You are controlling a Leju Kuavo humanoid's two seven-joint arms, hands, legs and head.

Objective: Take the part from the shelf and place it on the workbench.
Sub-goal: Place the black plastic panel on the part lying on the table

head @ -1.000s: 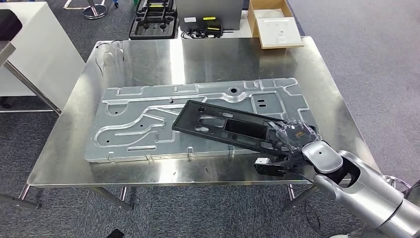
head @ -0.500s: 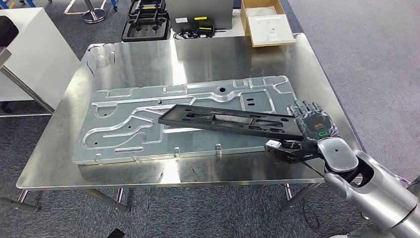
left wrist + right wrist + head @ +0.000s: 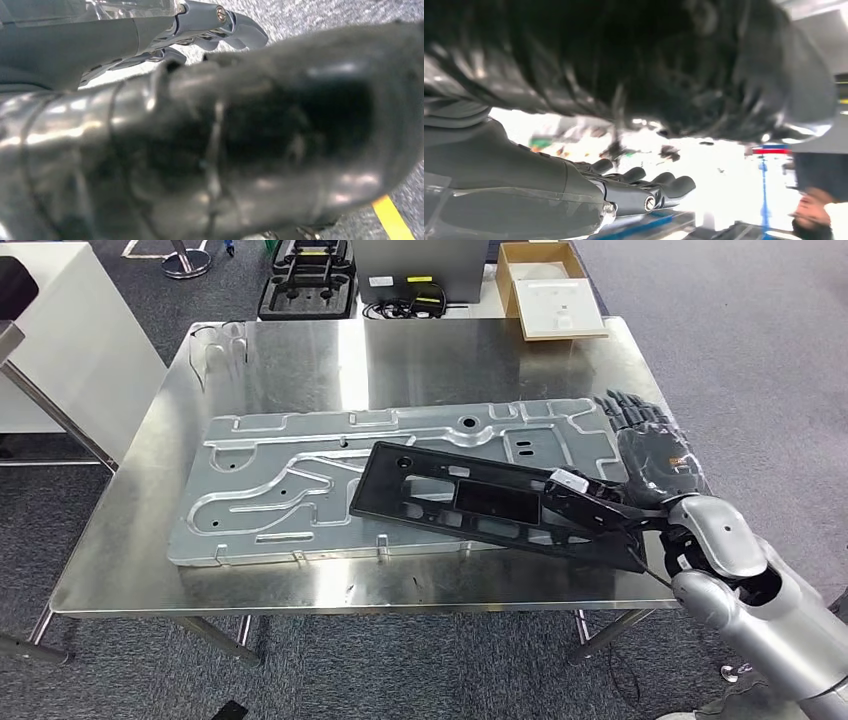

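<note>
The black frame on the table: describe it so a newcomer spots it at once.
Find the steel table. A big silver plate lies on it, and the black frame rests slanted across the plate's right half. It alone is black, long, flat and full of cut-outs.

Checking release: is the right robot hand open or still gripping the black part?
Open: right robot hand fingers extended beside the black part.

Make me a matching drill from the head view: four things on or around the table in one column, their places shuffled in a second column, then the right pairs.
Things:
1. black part
2. silver plate
3. cardboard box
4. right hand

Places:
A. at the table's far edge
B. lying flat on the steel table
C. resting across the silver plate
D. at the black part's right end, fingers extended

Pairs: 1-C, 2-B, 3-A, 4-D
</note>
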